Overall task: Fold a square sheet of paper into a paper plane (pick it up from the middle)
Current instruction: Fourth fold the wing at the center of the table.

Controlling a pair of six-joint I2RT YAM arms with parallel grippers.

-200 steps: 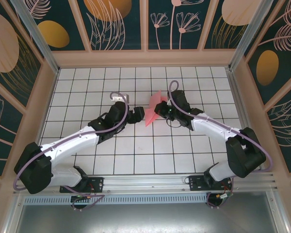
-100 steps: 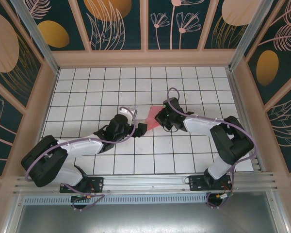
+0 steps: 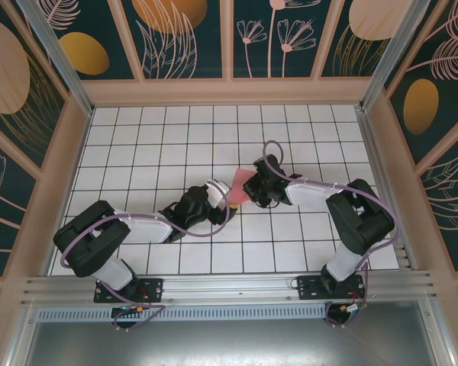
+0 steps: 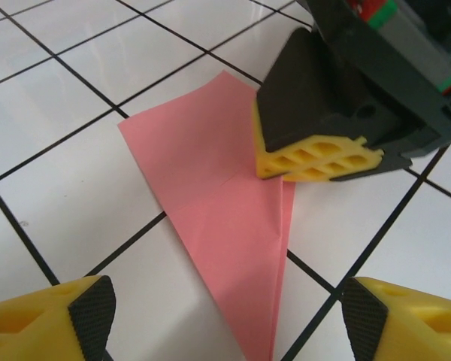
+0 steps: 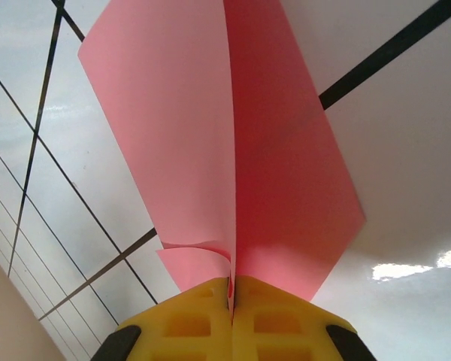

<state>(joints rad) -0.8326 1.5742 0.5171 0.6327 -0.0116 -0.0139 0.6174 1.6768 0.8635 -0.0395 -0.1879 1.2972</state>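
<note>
The square sheet of paper, now folded into a slim pink-red paper plane [image 3: 238, 187] with a sharp tip and centre crease, lies low over the white tiles in the middle of the table. My right gripper [image 3: 253, 184] is shut on its wide rear end, with the yellow fingertips [image 5: 233, 304] pinching the crease of the paper plane [image 5: 210, 150]. In the left wrist view the paper plane [image 4: 210, 188] points toward me, held by the right gripper [image 4: 316, 154]. My left gripper [image 4: 225, 320] is open, its fingers [image 4: 90, 310] on either side of the tip without touching it.
The white grid-tiled table [image 3: 137, 137] is enclosed by wooden rails and patterned walls [image 3: 187, 34]. Both arms reach in toward the centre, their forearms low over the tiles [image 3: 137, 225]. Open tiles stretch behind and to both sides.
The right gripper has brought the paper down and toward me, close to the tiles. The left gripper has moved right to straddle the tip, and its jaws have narrowed a little.
</note>
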